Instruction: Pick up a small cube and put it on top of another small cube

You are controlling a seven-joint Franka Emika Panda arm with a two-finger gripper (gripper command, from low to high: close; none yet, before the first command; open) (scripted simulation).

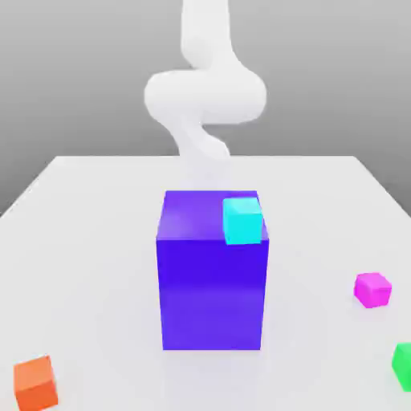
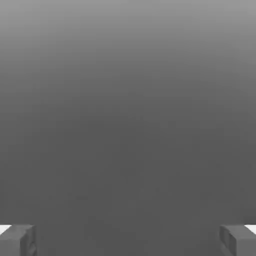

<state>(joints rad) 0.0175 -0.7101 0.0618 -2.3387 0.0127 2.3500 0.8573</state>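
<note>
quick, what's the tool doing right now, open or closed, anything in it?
Tool: open, fingers wide apart, holding nothing.

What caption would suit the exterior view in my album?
White robot arm behind a big blue block, with a cyan cube near its front right edge.

Gleaming faintly on the blue block [image 1: 212, 293], reflecting softly off the table [image 1: 96, 249], looking smooth on the cyan cube [image 1: 242, 221]

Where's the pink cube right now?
In the exterior view, the pink cube sits toward the right, between the big blue block and the green cube.
</note>
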